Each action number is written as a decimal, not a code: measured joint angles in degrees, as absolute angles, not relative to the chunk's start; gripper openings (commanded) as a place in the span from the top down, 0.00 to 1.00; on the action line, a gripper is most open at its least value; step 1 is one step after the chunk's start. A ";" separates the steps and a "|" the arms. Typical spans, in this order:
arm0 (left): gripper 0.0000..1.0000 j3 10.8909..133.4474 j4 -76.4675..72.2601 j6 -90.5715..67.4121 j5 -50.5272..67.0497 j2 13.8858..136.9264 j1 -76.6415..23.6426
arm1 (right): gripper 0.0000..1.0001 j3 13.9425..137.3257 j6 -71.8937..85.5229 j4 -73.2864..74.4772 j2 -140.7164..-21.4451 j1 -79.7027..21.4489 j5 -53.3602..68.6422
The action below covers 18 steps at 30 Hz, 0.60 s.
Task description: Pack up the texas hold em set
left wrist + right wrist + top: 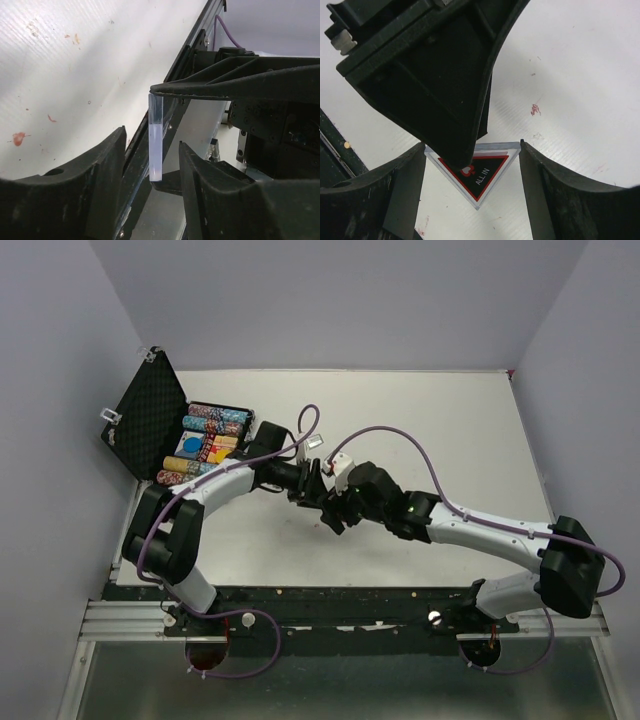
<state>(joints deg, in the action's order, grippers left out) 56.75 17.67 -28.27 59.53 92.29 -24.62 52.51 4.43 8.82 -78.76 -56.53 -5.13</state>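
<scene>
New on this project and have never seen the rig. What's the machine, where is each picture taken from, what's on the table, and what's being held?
The machine is two robot arms, the left arm and the right arm. They are bolted at the near edge of a white table, and each ends in a two-finger gripper.

**Cameras:** One picture looks down from above and behind the arms. The other two come from cameras on the wrists.

**On the table:** At far left lies an open black hinged case with a foam lid, holding multicoloured chips.

**Held:** The right gripper is shut on the edges of a clear triangular token reading ALL IN. The left gripper is open, with its fingers on either side of the token's faces. This is probably a handover.
</scene>
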 measured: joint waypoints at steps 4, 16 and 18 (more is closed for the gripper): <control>0.65 56.77 18.02 -27.66 59.86 92.51 -25.85 | 0.49 52.53 4.45 8.84 -79.22 -56.58 -5.26; 0.93 57.28 19.42 -26.30 59.40 93.34 -26.72 | 0.49 52.56 4.47 8.95 -79.72 -56.64 -5.67; 1.00 57.30 19.42 -26.37 59.40 93.36 -26.72 | 0.49 52.56 4.49 8.95 -79.72 -56.66 -5.72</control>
